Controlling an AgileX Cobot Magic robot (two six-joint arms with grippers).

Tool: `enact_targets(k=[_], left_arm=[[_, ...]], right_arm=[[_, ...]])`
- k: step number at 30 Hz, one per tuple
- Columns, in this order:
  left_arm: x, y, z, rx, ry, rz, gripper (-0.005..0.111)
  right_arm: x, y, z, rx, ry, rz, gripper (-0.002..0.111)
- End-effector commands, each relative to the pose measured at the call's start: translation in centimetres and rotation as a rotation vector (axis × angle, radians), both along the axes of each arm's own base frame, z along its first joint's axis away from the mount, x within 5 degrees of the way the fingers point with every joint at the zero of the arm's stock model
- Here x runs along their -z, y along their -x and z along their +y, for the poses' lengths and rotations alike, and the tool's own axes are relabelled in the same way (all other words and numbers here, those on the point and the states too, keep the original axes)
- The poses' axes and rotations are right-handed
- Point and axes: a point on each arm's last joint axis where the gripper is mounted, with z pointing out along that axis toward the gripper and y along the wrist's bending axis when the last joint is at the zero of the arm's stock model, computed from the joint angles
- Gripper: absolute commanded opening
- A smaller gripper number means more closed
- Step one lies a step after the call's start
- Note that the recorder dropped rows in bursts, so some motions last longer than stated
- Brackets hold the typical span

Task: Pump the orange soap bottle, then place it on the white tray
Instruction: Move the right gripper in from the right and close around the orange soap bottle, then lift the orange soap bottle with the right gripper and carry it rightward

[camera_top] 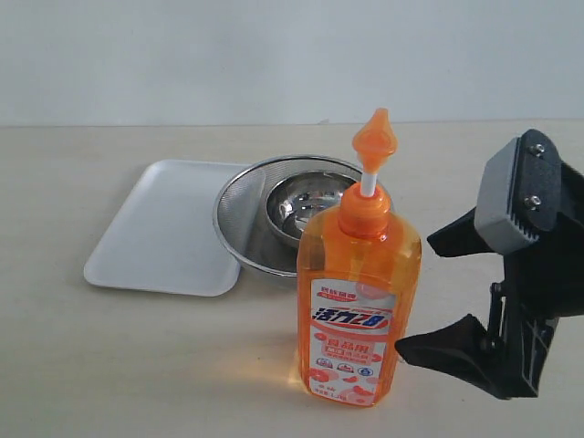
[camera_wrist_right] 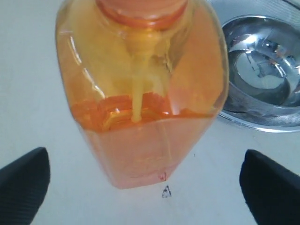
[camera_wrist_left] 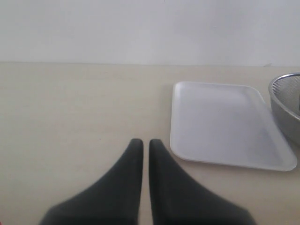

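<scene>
The orange soap bottle [camera_top: 359,301] is standing upright on the pale table [camera_top: 109,365] in the lower centre-right of the exterior frame. Its pump head is sitting raised on a white stem, and its white-and-red label is facing the camera.

The right gripper [camera_top: 413,295] is hanging at the right edge of that frame with its jaws spread wide and both black fingers pointing toward the bottle. One fingertip is sitting level with the bottle's shoulder and the other near its lower body, both just beside the plastic and neither touching it. In the right wrist view the bottle [camera_wrist_right: 140,93] is lying between the two parted fingers of the gripper [camera_wrist_right: 147,185], with bare table showing on either side.

The white tray [camera_top: 164,228] is lying flat at the middle left of the exterior frame, well apart from the bottle. A round steel mesh strainer [camera_top: 251,214] holding a shiny steel bowl [camera_top: 306,205] is sitting just beside the tray, behind the bottle.

The left gripper [camera_wrist_left: 145,143], seen only in its own wrist view, is holding nothing. Its fingers are drawn together to a thin slit over bare table, near the tray [camera_wrist_left: 220,122].
</scene>
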Motion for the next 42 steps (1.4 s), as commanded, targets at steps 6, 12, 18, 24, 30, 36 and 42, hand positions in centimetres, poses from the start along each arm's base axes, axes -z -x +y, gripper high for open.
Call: enact_targets(k=[6, 12, 18, 24, 30, 36, 42], left_arm=[[0.1, 0.0, 0.0, -0.002, 0.006, 0.003, 0.005], [0.1, 0.0, 0.0, -0.002, 0.006, 0.003, 0.005], [0.1, 0.0, 0.0, -0.002, 0.006, 0.003, 0.005], [0.1, 0.0, 0.0, -0.002, 0.006, 0.003, 0.005], [0.1, 0.0, 0.0, -0.002, 0.006, 0.003, 0.005], [0.1, 0.0, 0.0, -0.002, 0.006, 0.003, 0.005], [0.1, 0.0, 0.0, -0.002, 0.006, 0.003, 0.005]], right_arm=[[-0.5, -2.0, 1.1, -0.082, -0.066, -0.019, 0.104], [0.1, -2.4, 2.6, -0.211, -0.068, -0.033, 0.104], [0.7, -2.3, 5.0, -0.256, -0.03, -0.083, 0.104], [0.8, -2.8, 5.0, -0.178, -0.005, -0.09, 0.104], [0.7, -2.4, 5.2, -0.177, -0.048, -0.025, 0.104], [0.7, -2.3, 5.2, -0.18, -0.06, -0.008, 0.104], [0.7, -2.3, 5.2, -0.179, -0.06, -0.006, 0.104]])
